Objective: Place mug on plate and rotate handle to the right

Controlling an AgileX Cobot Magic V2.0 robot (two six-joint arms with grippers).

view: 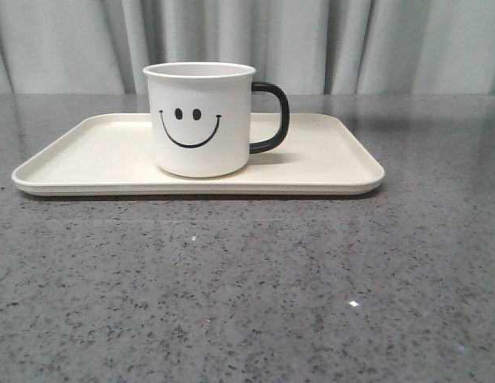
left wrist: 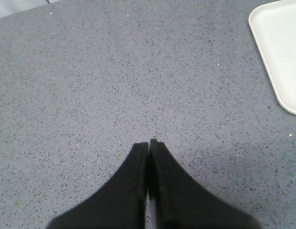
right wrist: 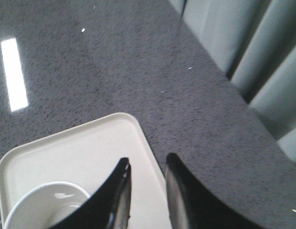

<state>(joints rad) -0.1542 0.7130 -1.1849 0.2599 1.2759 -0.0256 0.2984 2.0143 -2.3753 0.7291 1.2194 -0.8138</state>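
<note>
Mug (view: pixel 201 120) upright on plate (view: pixel 88 152), just left of plate centre in front view. Handle (view: pixel 271 117) points to 3 o'clock, already rightward. Right gripper (right wrist: pixel 147 164) nearer: above plate's back edge, fingers narrowly apart, empty, mug rim just beside. Left gripper (left wrist: pixel 148 143) closed, empty, over table (left wrist: pixel 114 71) off plate's edge. Task looks complete; only retreat left.

Only the mug (view: pixel 201 120) obstructs the plate (view: pixel 96 155).
</note>
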